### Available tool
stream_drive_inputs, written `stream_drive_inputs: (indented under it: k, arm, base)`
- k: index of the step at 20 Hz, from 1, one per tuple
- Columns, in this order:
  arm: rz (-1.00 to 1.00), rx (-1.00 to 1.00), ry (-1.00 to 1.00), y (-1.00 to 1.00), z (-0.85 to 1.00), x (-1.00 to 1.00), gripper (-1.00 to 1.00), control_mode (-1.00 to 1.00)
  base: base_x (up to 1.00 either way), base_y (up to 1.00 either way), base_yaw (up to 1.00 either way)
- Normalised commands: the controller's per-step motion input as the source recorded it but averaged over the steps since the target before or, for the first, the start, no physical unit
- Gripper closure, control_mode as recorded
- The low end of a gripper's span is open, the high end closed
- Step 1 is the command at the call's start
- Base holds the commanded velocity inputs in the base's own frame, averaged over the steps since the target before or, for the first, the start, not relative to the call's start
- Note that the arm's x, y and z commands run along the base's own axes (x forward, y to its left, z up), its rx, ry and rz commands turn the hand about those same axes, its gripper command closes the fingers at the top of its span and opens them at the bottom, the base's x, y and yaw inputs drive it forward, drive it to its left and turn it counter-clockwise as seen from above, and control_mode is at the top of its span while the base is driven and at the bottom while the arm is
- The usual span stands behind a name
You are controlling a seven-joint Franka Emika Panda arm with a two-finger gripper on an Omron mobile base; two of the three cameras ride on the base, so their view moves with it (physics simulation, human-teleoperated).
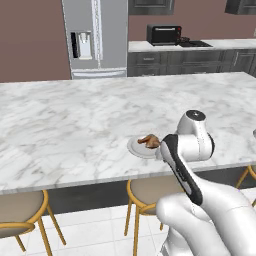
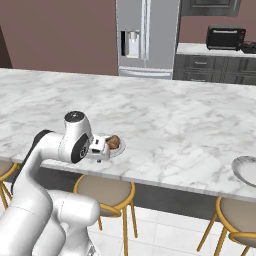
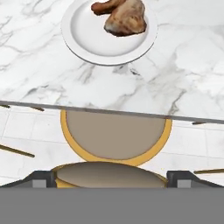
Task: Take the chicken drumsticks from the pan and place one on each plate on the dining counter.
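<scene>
One drumstick (image 3: 124, 17) lies on the plate (image 3: 87, 41) at the top of the hand view, near the surface (image 3: 183, 65) edge. The tool (image 3: 112, 179) stands wide and empty, above a stool (image 3: 114, 135).

Nothing here can be read. The fridge (image 1: 95, 37) at the top of the left base view has a dispenser panel on its door, but it carries no legible lettering or brand mark. The toaster oven (image 1: 164, 34) on the back counter, top right, shows a plain dark front with no numbers I can make out. The plate (image 3: 108, 30) and the marble around it are unmarked.
</scene>
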Motion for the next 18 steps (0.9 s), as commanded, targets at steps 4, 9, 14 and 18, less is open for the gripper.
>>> stream_drive_inputs:
  k: [4, 9, 14, 18]
  arm:
    - [-0.03, -0.02, 0.04, -0.01, -0.01, -0.03, -1.0, -1.0]
    - [0.0, 0.0, 0.0, 0.0, 0.0, 0.0, -1.0, 1.0]
    - [0.0, 0.0, 0.0, 0.0, 0.0, 0.0, -1.0, 1.0]
    - [0.0, 0.0, 0.0, 0.0, 0.0, 0.0, -1.0, 1.0]
  base:
    - [0.0, 0.0, 0.0]
    - [-0.13, -0.23, -0.18]
    - [-0.08, -0.86, -0.35]
    - [-0.01, -0.84, -0.44]
